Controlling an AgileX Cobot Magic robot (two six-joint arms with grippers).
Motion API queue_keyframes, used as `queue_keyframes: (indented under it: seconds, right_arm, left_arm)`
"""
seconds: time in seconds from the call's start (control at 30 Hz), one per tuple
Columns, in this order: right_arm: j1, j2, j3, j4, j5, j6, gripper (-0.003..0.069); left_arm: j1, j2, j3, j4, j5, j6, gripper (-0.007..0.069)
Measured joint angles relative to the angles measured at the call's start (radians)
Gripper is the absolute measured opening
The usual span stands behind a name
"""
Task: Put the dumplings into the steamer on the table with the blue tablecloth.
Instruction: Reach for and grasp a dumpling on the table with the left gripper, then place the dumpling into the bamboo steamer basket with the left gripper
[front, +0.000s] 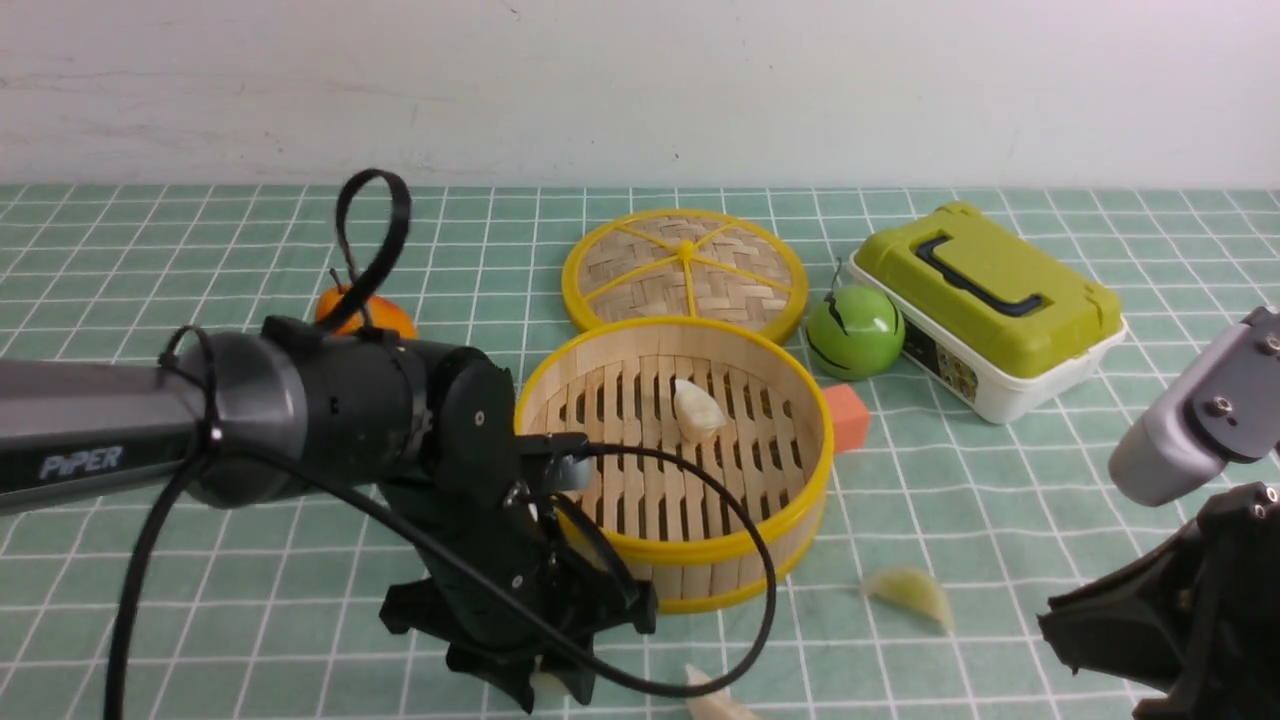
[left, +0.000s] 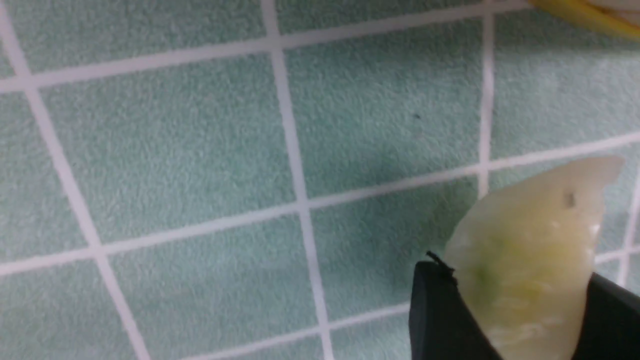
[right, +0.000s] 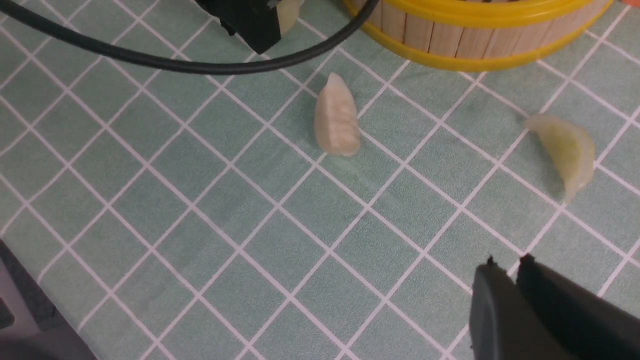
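The bamboo steamer (front: 700, 575) stands mid-table on the blue tablecloth (front: 250, 560), with one dumpling (front: 697, 408) lying on its slats. In front of the steamer, my left gripper (front: 555, 690) points down at the cloth. In the left wrist view its black fingers (left: 440, 310) press both sides of a pale greenish dumpling (left: 530, 250). Two more dumplings lie on the cloth: one cream (right: 337, 117), one greenish (right: 565, 150). My right gripper (right: 505, 260) hovers shut and holds nothing, near the greenish one, at the front right (front: 1150, 640).
The woven lid (front: 685, 270) lies behind the steamer. A green ball (front: 855, 330), an orange-red cube (front: 848, 418) and a green-lidded box (front: 990, 300) sit to its right, and an orange fruit (front: 365, 315) behind my left arm. The left arm's cable (right: 150, 60) loops over the cloth.
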Motion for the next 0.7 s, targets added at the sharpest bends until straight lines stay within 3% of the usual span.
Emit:
queue_keyframes:
  seconds: [0.1,0.27,0.43,0.7]
  right_arm:
    - [0.000,0.000,0.000,0.000,0.000,0.000,0.0064]
    - [0.000,0.000,0.000,0.001,0.000,0.000,0.0066]
    - [0.000,0.000,0.000,0.006,0.000,0.000,0.0066]
    - [0.000,0.000,0.000,0.009,0.004,0.000,0.0074]
  left_arm:
    - [0.000,-0.079,-0.030,0.025,0.038,0.003,0.0272]
    - [0.008,-0.106,-0.256,0.057,0.100,0.055,0.0272]
    - [0.031,0.099,-0.572,0.103,0.186,0.078,0.0272]
    - [0.032,0.397,-0.836,0.245,0.282,-0.030,0.0272]
